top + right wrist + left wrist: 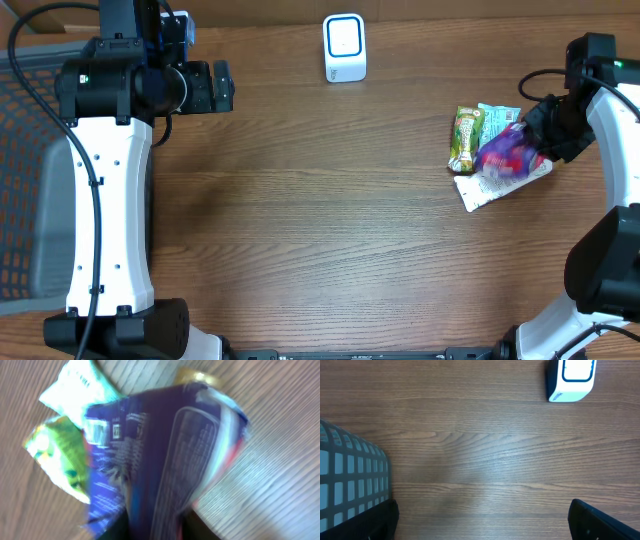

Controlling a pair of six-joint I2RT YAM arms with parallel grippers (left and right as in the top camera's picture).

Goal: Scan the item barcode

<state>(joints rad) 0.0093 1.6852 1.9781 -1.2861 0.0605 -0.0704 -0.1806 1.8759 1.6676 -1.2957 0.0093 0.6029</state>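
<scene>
A purple packet [508, 152] hangs blurred over a small pile at the table's right; its back with a barcode fills the right wrist view [165, 450]. My right gripper [545, 128] is at its right side. In the wrist view the packet runs down between the two dark fingers [155, 525], and the blur hides whether they pinch it. The white and blue scanner [344, 47] stands at the back centre, far from the packet, and is also in the left wrist view [570, 380]. My left gripper [222, 87] hovers open and empty over bare wood [482, 520].
Under and beside the purple packet lie a green snack packet [465, 138], a pale teal one [497, 115] and a flat white one [480, 190]. A grey mesh basket [20, 180] stands on the table's left side, its corner in the left wrist view [350, 480].
</scene>
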